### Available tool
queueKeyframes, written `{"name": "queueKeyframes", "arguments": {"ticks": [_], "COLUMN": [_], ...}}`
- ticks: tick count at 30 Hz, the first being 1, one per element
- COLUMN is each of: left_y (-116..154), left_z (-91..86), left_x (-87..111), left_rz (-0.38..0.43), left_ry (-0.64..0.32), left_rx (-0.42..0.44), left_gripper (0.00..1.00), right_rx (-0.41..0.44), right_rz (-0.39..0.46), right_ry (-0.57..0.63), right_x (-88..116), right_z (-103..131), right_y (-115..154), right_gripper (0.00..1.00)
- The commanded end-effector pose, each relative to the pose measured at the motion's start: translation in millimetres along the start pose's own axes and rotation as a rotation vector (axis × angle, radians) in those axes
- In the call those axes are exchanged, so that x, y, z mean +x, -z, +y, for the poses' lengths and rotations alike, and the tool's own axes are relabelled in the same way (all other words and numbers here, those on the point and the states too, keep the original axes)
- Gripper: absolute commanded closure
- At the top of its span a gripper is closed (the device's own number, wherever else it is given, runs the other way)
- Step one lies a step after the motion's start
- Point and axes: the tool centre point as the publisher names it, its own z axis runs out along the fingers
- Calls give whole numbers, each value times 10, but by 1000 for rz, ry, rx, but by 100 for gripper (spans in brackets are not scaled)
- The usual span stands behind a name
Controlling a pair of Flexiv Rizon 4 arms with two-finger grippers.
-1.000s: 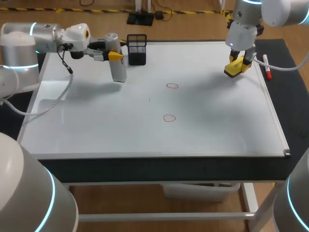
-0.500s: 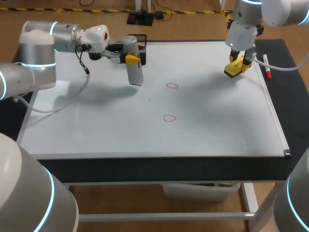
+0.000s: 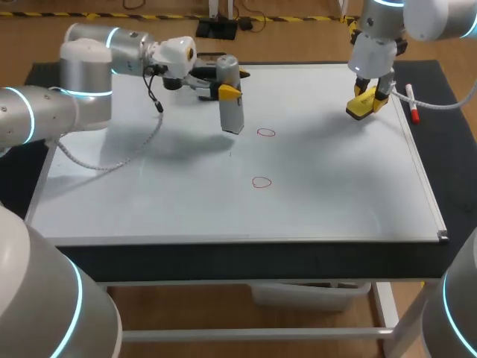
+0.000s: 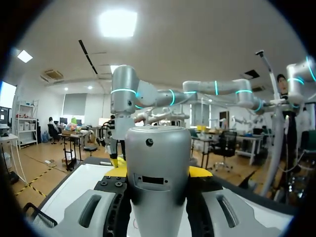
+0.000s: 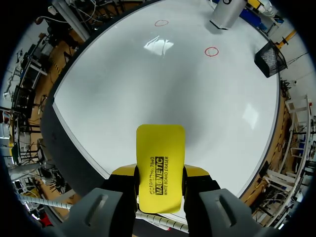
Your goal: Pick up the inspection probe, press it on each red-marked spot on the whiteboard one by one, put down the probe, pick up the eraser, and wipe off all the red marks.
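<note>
My left gripper (image 3: 228,89) is shut on the grey cylindrical inspection probe (image 3: 232,104), which hangs upright above the whiteboard (image 3: 149,194), just left of the upper red mark (image 3: 266,133). A second red mark (image 3: 261,182) lies nearer the front. In the left wrist view the probe (image 4: 159,173) fills the space between the fingers. My right gripper (image 3: 367,101) holds the yellow eraser (image 3: 361,104) over the board's far right part. In the right wrist view the eraser (image 5: 159,168) sits between the fingers (image 5: 122,175), with both red marks (image 5: 211,51) and the probe (image 5: 226,15) ahead.
A black mesh holder (image 5: 270,58) stands at the board's far edge; in the head view my left arm hides most of it. A red marker (image 3: 411,104) lies on the dark mat at the right, beside the board's frame.
My left arm has carried the probe to the right, from near the mesh holder to a spot close to the upper red mark. The right arm and eraser have stayed still.
</note>
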Motion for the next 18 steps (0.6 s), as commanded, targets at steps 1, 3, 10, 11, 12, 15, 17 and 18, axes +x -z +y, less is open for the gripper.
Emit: {"name": "queueKeyframes", "arguments": {"ticks": [1, 3, 10, 11, 12, 15, 17, 18], "left_y": [-204, -294, -494, -510, -523, -549, -564, -572], "left_z": [51, 68, 98, 102, 107, 127, 142, 153], "left_x": [-115, -135, -205, -214, -227, -277, -307, -319], "left_rz": [43, 55, 83, 89, 90, 93, 94, 94], "left_ry": [9, 12, 19, 20, 20, 19, 20, 21], "left_rx": [6, 5, 7, 8, 8, 13, 14, 13], "left_gripper": [100, 100, 100, 100, 100, 100, 100, 100], "right_rx": [2, 2, 2, 2, 2, 2, 2, 2], "right_rz": [4, 4, 4, 4, 4, 4, 4, 4], "right_ry": [2, 2, 2, 2, 2, 2, 2, 2], "right_x": [-3, -3, -3, -3, -3, -3, -3, -3], "right_z": [-5, -5, -5, -5, -5, -5, -5, -5], "right_y": [12, 12, 12, 12, 12, 12, 12, 12], "right_gripper": [100, 100, 100, 100, 100, 100, 100, 100]}}
